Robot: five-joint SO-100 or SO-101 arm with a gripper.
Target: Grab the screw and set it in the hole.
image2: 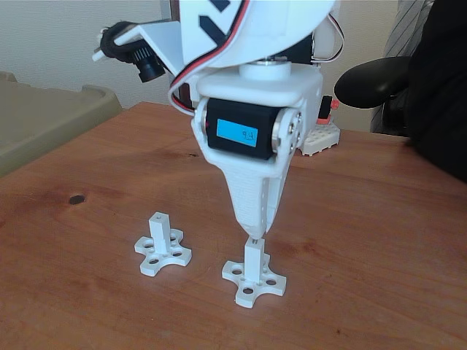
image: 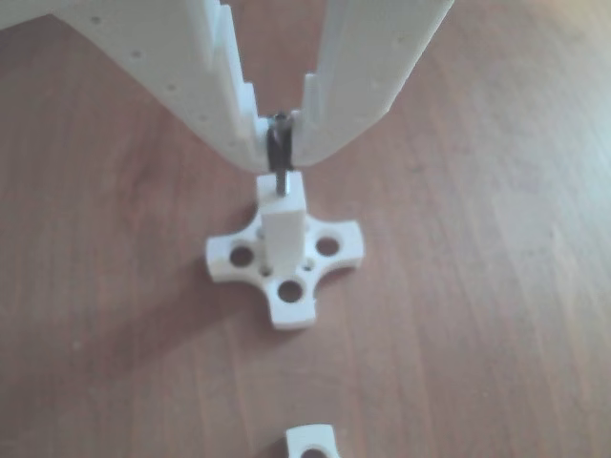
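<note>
Screw (image: 280, 153) upright between pincer (image: 281, 143) tips, above hole (image: 283, 188).

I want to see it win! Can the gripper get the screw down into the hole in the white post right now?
Probably yes. The gripper holds the screw upright right above the post, and its tip already meets the hole on top. Nothing sits between them, so lowering it straight should work.
</note>
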